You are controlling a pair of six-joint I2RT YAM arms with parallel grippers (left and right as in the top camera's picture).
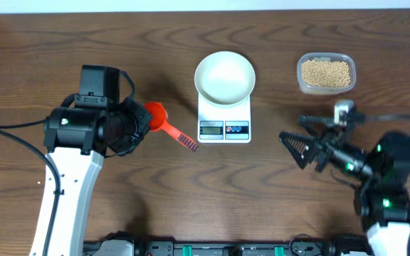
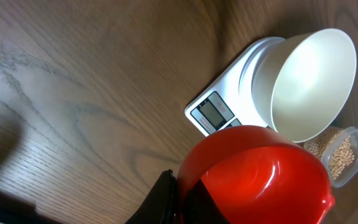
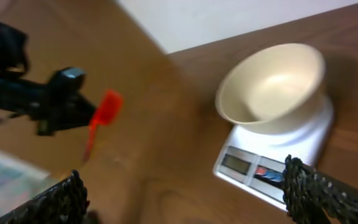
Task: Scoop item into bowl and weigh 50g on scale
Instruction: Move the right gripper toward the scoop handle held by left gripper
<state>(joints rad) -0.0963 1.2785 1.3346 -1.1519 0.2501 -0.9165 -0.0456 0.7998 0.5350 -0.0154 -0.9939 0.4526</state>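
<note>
The cream-white bowl (image 1: 224,75) stands empty on the white scale (image 1: 224,129) at the table's middle back. The tan beans (image 1: 326,72) fill a clear plastic tub at the back right. My left gripper (image 1: 137,124) is shut on a red scoop (image 1: 156,114), left of the scale; its handle points toward the scale's front. In the left wrist view my fingers (image 2: 179,193) pinch the scoop's cup (image 2: 260,174), with the bowl (image 2: 309,81), the scale (image 2: 213,112) and the beans (image 2: 344,158) beyond. My right gripper (image 1: 297,146) is open and empty, right of the scale.
The right wrist view shows my open fingers (image 3: 182,177) facing the scale (image 3: 247,168) and the bowl (image 3: 269,84), with the scoop (image 3: 104,112) beyond. Cables trail from both arms. Bare wood lies in front of the scale.
</note>
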